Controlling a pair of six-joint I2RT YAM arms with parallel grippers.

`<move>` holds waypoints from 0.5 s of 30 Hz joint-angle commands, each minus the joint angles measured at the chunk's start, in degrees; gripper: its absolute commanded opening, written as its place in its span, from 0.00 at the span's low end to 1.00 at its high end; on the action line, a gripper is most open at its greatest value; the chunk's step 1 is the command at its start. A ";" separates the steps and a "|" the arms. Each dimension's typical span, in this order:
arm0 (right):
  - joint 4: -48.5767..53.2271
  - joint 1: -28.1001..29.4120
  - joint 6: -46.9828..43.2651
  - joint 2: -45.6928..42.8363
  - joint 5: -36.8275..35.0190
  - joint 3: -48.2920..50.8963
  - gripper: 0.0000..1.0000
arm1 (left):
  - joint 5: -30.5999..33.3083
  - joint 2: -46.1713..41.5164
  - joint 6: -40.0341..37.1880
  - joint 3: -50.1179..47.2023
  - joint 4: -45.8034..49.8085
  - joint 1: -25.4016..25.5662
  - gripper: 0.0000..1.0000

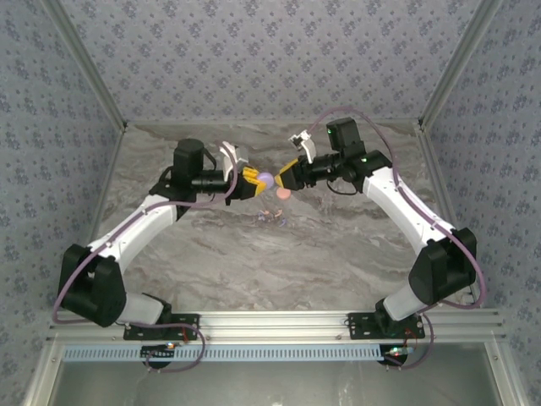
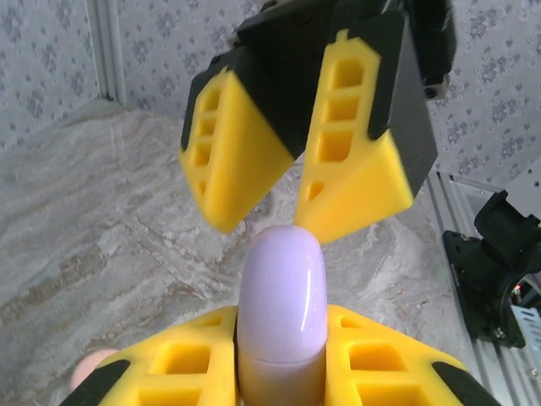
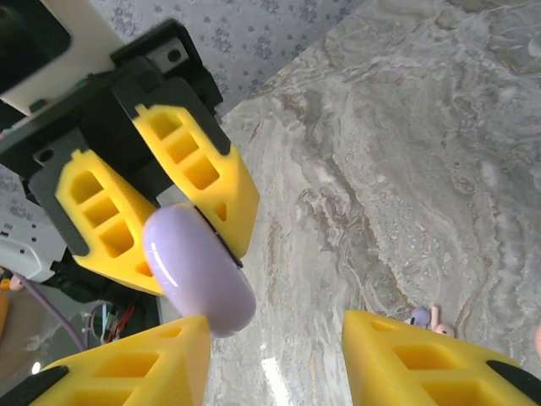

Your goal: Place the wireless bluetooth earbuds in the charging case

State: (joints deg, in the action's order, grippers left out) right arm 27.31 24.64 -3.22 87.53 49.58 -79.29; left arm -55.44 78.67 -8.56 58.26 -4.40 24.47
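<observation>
Pinching the glossy lilac charging case, the left gripper grips firmly; the right gripper gapes empty at three o'clock. The earbuds lie on the table at six o'clock: tiny, light, probably slippery, needing a fingertip pinch.

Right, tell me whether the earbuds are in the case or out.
Out. Both earbuds lie on the table, while the lilac case is clamped in the left jaws, apart from them.
</observation>
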 commanded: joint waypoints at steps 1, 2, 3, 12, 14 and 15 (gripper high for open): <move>3.94 1.17 -3.83 -1.70 -0.03 -2.49 0.48 | 0.18 -1.73 -5.38 0.41 -3.04 0.14 0.00; 4.15 1.58 -4.18 -1.66 -0.01 -2.52 0.49 | -0.26 -1.60 -5.94 0.70 -2.22 0.14 0.00; 4.36 2.04 -4.48 -1.72 -0.24 -2.67 0.50 | -0.70 -1.46 -6.58 1.10 -1.25 0.14 0.00; 4.95 3.31 -5.48 -1.52 -2.38 -3.67 0.52 | -2.48 -0.99 -7.53 2.27 1.05 0.57 0.00; 4.72 3.41 -5.17 -1.27 -3.63 -3.85 0.52 | -2.84 -0.91 -7.91 2.52 1.56 0.96 0.00; 4.56 3.40 -4.87 -1.12 -4.10 -3.95 0.52 | -2.87 -0.81 -8.12 2.60 1.83 1.17 0.00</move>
State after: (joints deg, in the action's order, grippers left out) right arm 30.76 27.79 -7.38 87.35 47.27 -81.06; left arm -55.94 78.22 -14.63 58.46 -3.49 24.84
